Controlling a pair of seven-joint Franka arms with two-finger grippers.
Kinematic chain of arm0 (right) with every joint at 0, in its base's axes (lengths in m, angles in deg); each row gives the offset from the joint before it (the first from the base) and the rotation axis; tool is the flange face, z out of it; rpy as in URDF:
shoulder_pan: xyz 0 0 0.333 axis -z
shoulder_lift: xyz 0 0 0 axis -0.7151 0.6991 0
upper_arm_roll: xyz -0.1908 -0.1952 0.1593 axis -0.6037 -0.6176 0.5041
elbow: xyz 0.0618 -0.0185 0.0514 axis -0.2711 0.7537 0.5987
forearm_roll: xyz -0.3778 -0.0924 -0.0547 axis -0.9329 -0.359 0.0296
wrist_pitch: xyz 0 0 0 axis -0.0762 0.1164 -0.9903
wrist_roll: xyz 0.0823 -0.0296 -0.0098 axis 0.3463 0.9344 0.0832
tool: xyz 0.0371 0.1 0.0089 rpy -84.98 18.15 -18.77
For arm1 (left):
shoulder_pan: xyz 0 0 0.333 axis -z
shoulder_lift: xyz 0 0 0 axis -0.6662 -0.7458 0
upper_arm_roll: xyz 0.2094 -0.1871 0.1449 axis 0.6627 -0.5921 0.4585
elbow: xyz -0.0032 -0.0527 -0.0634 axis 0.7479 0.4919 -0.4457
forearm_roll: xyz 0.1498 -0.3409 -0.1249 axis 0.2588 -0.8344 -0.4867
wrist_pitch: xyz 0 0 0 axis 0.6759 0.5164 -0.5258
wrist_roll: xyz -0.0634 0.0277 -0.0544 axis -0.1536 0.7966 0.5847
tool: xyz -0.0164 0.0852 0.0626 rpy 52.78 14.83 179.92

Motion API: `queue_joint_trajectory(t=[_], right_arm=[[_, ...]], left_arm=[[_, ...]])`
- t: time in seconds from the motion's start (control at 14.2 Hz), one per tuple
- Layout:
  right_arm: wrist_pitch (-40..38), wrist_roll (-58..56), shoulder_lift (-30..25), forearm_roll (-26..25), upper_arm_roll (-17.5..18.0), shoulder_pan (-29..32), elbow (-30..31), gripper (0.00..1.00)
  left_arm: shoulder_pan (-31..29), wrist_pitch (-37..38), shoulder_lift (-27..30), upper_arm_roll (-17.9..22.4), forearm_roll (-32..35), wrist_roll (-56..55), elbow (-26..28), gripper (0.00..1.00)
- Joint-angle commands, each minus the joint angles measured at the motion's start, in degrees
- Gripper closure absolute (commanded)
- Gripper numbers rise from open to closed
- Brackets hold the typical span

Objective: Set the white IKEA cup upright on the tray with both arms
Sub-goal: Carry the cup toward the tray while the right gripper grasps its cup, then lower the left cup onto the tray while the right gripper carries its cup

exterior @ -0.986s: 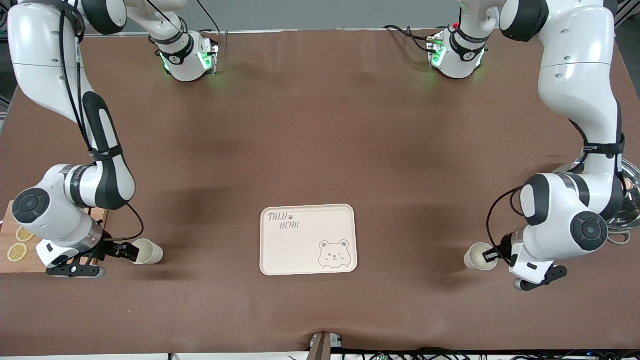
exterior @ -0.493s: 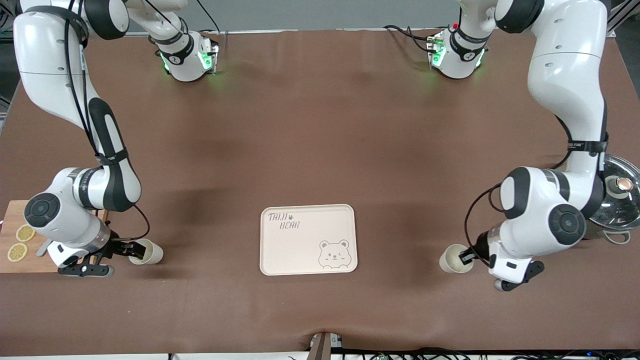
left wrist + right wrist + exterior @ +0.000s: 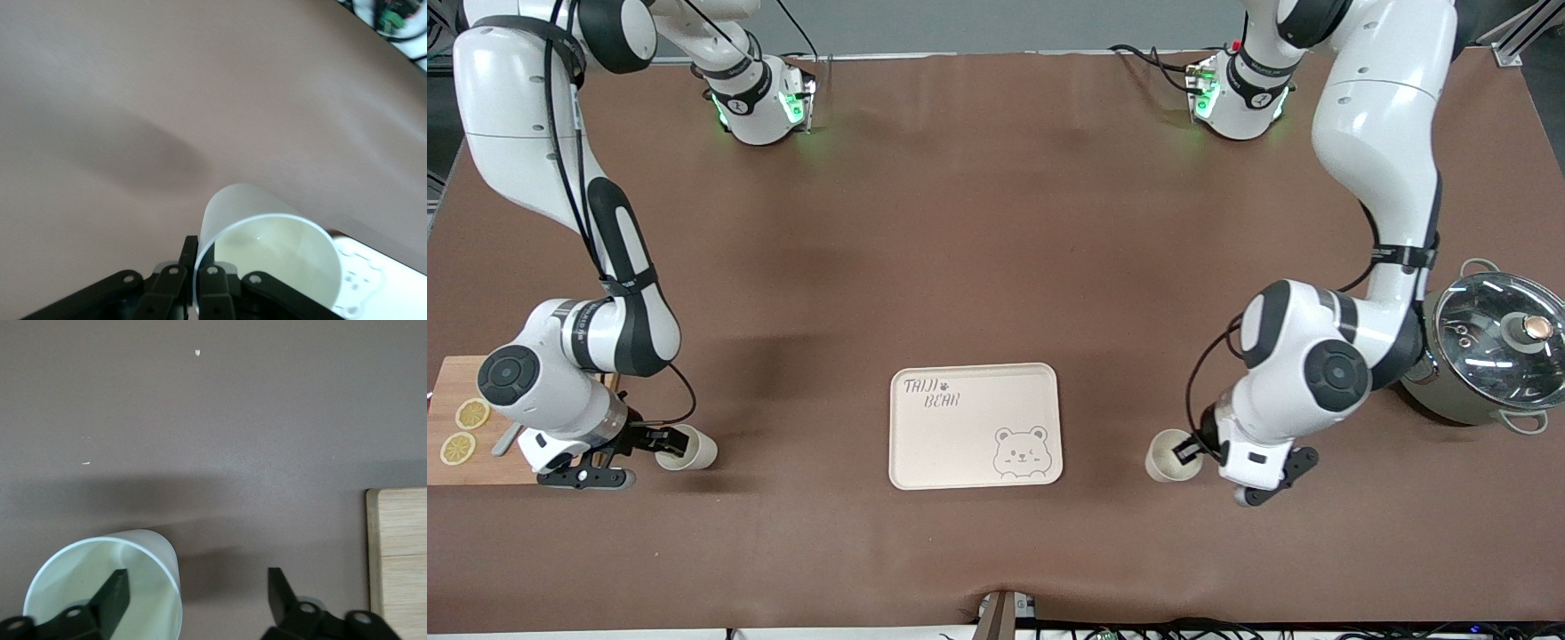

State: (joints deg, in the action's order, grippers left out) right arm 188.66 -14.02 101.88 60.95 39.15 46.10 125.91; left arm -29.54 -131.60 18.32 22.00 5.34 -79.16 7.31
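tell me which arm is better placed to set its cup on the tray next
Left. The left end effector is shut on the rim of its cup, carried close beside the tray. The right end effector only straddles the rim of the other cup, which lies on its side near the cutting board.

Matt brown cloth table (image 3: 996,222)

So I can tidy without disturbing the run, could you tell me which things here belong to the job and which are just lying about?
In the job: tray; cup in the shut left end effector; second cup, its rim between the open right end effector's fingers.
Lying about: cutting board, lemon slices, lidded pot.
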Motion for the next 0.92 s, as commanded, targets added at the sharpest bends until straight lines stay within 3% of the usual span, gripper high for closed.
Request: queue_joint_trajectory(t=[0.0,0.07,0.42,0.49,0.56,0.63,0.85], right_arm=[[0.09,-0.84,-0.41,0.68,0.25,0.08,-0.17,0.35],[0.09,-0.76,-0.41,0.68,0.25,0.08,-0.26,0.37],[0.18,-0.14,-0.67,0.86,0.34,-0.89,-0.78,0.8],[0.27,0.12,-0.76,0.86,0.34,-1.06,-0.78,0.83],[0.18,0.12,-0.67,0.86,0.34,-1.07,-0.96,0.95],[0.27,0.04,-0.67,0.86,0.51,-1.15,-1.05,1.0],[0.18,0.04,-0.67,0.86,0.86,-1.33,-1.05,1.0]], left_arm=[[2.44,-2.33,0.8,0.11,-0.24,-3.63,0.31,1.0],[3.49,-3.39,0.71,0.2,-0.24,-5.03,0.31,1.0],[9.11,-7.61,-0.08,0.55,-0.24,-11.71,0.31,1.0],[10.26,-8.23,-0.17,0.64,-0.24,-12.77,0.31,1.0],[11.14,-8.58,-0.52,0.64,-0.24,-13.56,0.4,1.0],[12.19,-8.67,-1.04,0.64,-0.24,-14.35,0.32,1.0],[14.22,-8.76,-2.8,0.64,-0.24,-16.2,0.49,1.0]])
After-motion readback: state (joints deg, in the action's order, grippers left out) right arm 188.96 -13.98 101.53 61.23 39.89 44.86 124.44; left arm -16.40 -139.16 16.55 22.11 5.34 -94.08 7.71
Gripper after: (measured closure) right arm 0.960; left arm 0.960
